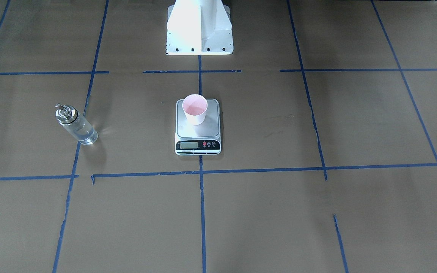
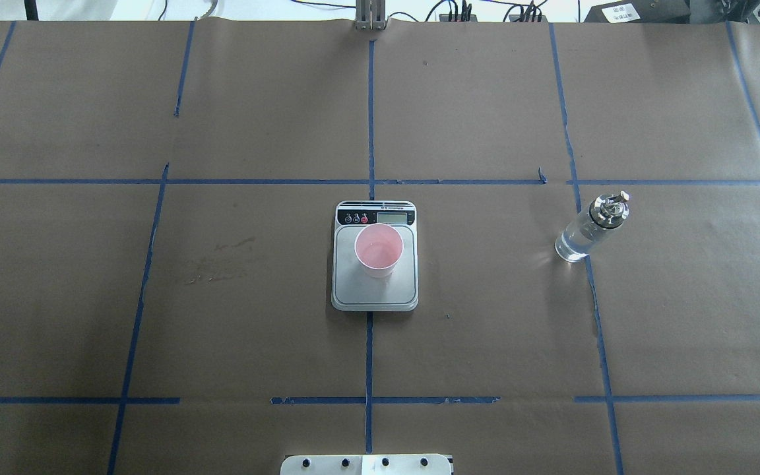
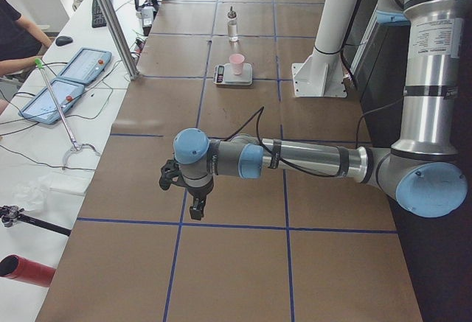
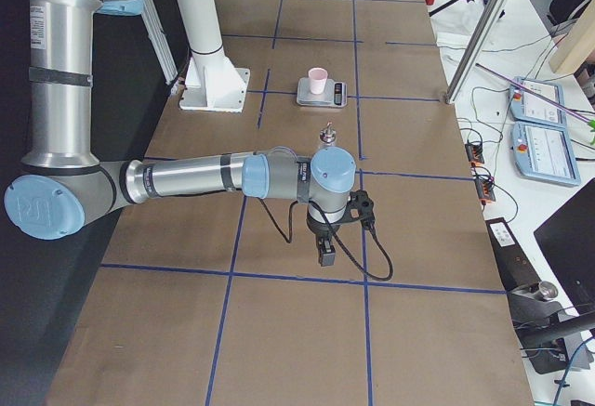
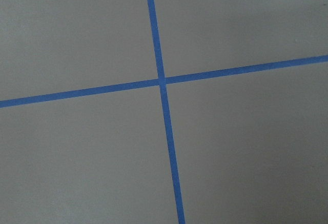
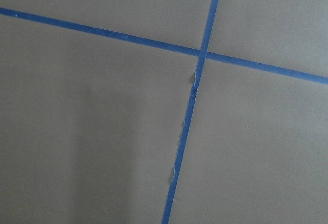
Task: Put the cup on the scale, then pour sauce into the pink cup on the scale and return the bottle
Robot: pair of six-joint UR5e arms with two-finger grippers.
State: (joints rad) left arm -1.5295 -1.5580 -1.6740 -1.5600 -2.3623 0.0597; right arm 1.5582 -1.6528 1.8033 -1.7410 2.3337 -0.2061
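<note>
Cup (image 2: 379, 249) stands upright on the scale (image 2: 375, 293), toward its display end, with bare brushed steel around it. You have open brown paper desk (image 2: 254, 297) on every side of the scale. Well off to the scale's side, toward the robot's right, stands the clear glass bottle (image 2: 590, 227) with its steel collar, colourless sauce (image 2: 574, 243) inside. The left pincer (image 3: 195, 205) and the right pincer (image 4: 325, 253) hang far from the scale; you cannot tell whether they are apart or together. The cup's contents are hard to make out.

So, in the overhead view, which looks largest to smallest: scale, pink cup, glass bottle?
Largest: flat white scale with steel platform.
Then clear glass cylindrical bottle and small pink paper cup: they look alike, so unranked.
</note>
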